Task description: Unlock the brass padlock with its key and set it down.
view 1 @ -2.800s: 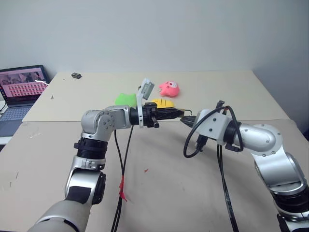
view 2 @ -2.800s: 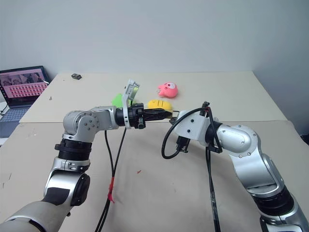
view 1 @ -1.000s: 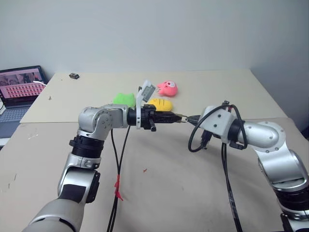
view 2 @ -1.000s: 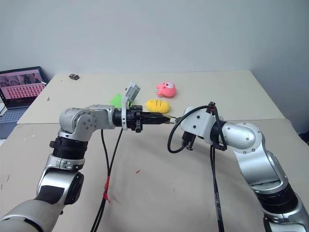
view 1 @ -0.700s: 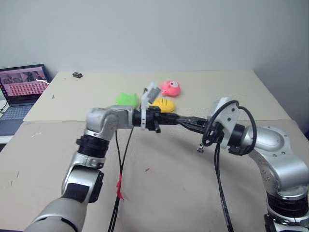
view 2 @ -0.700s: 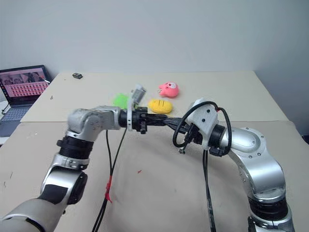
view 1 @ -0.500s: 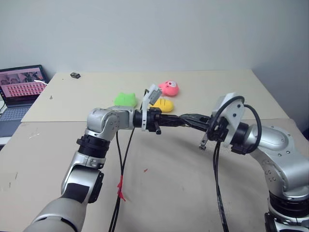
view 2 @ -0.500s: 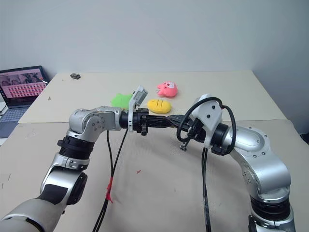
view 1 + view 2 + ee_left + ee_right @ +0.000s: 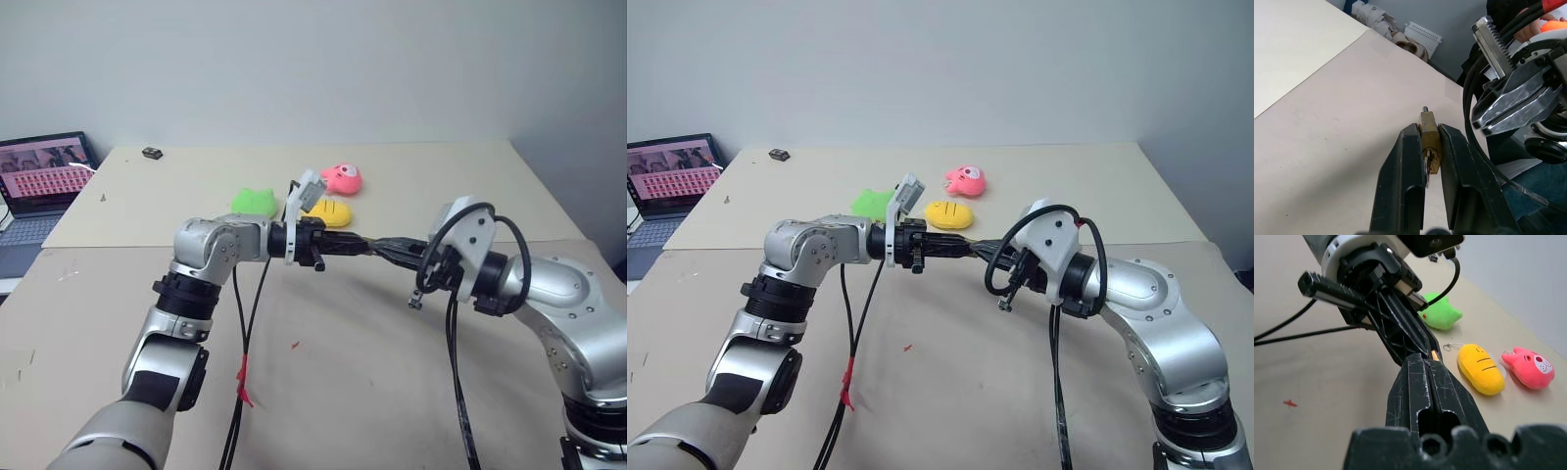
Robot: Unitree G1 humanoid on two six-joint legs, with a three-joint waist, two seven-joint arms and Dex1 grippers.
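Note:
The brass padlock (image 9: 1429, 142) is a small gold block clamped between the two black fingers of my left gripper (image 9: 1429, 130), held above the table with its keyhole end toward the wrist. A silver piece, apparently the key (image 9: 1426, 164), sits at that keyhole. In the left eye view my left gripper (image 9: 369, 247) points right and meets the tips of my right gripper (image 9: 385, 247). My right gripper (image 9: 1425, 361) is shut, fingers pressed together, with a speck of the padlock (image 9: 1435, 354) just past them. Nothing shows between its fingers.
A yellow plush (image 9: 328, 211), a pink plush (image 9: 343, 178) and a green plush (image 9: 253, 202) lie on the table (image 9: 441, 176) behind the grippers. A laptop (image 9: 41, 181) stands at far left, a small dark object (image 9: 151, 153) at the back. Black cables (image 9: 245, 323) hang from both arms.
My right wrist has rolled, turning its white mount upward. Both grippers stay tip to tip above the table, and the left one keeps the padlock.

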